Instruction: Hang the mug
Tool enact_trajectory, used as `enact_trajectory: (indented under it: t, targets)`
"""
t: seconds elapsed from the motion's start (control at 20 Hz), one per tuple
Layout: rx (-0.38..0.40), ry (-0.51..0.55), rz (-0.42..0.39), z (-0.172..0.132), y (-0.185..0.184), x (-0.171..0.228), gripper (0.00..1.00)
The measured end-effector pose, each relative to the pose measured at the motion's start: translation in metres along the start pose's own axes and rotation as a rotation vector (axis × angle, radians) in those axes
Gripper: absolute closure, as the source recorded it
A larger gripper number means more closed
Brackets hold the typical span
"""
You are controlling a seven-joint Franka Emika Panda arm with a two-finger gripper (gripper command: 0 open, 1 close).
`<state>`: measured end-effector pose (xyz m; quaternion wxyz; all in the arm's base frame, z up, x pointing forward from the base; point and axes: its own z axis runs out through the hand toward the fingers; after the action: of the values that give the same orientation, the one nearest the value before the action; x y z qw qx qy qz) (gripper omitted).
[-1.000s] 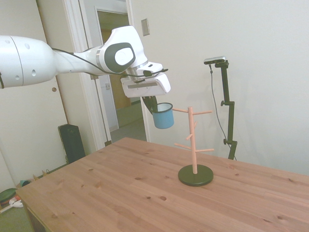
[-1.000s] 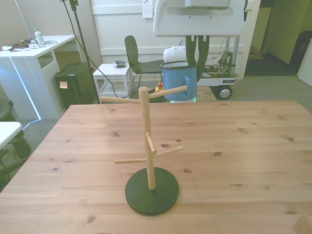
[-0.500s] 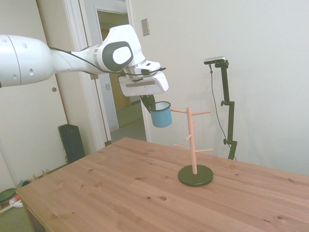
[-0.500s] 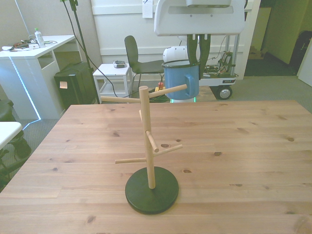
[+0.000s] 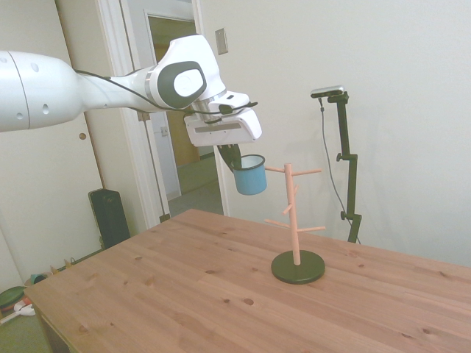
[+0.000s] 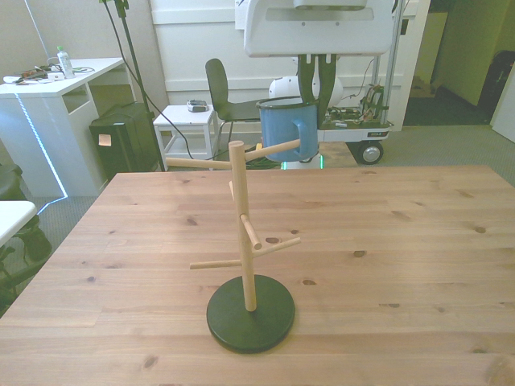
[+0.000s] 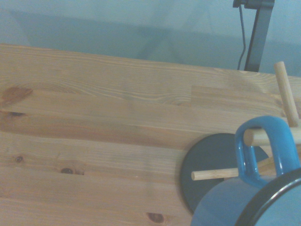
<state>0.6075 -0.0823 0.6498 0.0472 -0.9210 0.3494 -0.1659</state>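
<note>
Above the table: mug held aloft.
End effector: clamped on mug rim.
Peg stand: top peg at handle.

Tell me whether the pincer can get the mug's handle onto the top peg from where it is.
Probably yes. The pincer holds the mug level with the top peg, handle facing its tip; nothing visible blocks the way.
</note>
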Motion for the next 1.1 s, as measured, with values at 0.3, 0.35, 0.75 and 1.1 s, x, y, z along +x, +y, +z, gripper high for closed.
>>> enact_trajectory:
  t: [0.3,0.35,0.75,1.1]
  targets:
    - [0.002,-0.010,0.021,0.005,0.014,0.010,1.00]
    - [0.004,-0.013,0.024,0.006,0.016,0.012,1.00]
    - [0.005,-0.024,0.045,0.013,0.020,0.022,0.00]
    - [0.004,-0.031,0.054,0.017,0.020,0.025,0.00]
